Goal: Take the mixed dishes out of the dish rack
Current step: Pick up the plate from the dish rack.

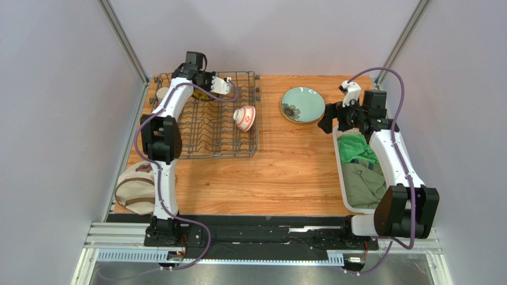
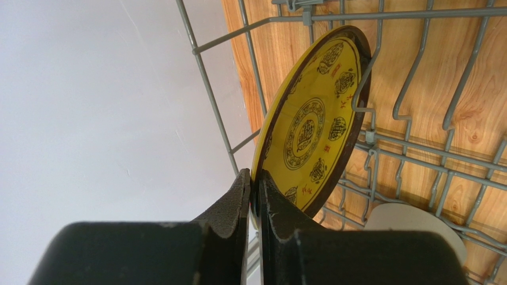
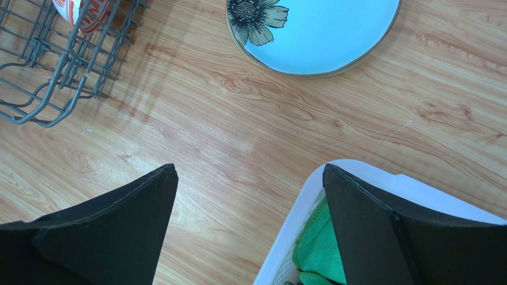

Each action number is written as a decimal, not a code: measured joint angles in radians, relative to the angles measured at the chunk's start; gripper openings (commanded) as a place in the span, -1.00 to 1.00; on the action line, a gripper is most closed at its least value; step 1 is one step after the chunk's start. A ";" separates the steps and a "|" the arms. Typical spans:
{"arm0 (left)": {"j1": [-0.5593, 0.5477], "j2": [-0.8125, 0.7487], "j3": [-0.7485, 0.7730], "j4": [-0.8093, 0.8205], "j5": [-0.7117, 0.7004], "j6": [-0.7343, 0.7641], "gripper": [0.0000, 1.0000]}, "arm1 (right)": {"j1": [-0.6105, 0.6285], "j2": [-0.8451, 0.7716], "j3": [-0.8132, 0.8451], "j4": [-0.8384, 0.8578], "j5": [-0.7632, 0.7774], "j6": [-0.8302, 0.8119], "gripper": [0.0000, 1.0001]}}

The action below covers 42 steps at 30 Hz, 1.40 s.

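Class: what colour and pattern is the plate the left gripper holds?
Plate: yellow, dark medallions and rim; best in left wrist view.

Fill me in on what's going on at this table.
The dish rack is being unloaded. The left gripper is clamped on the rim of the yellow patterned plate, which stands on edge among the prongs at the middle of the rack's far side. The right gripper is open and holds nothing, hovering over the table by the white basket. The green flowered plate is already out, lying flat on the table. The red-and-white bowl is in the rack.
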 measured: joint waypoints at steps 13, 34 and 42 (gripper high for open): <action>0.000 -0.145 -0.067 0.014 -0.009 -0.114 -1.00 | 0.000 0.000 -0.006 0.000 -0.024 0.001 0.93; -0.007 -0.700 -0.327 -0.073 0.151 -0.604 -1.00 | 0.234 -0.070 0.076 0.022 -0.169 0.069 0.91; -0.074 -0.952 -0.581 -0.085 0.326 -0.821 -1.00 | 0.444 -0.069 0.126 0.113 -0.131 0.115 0.84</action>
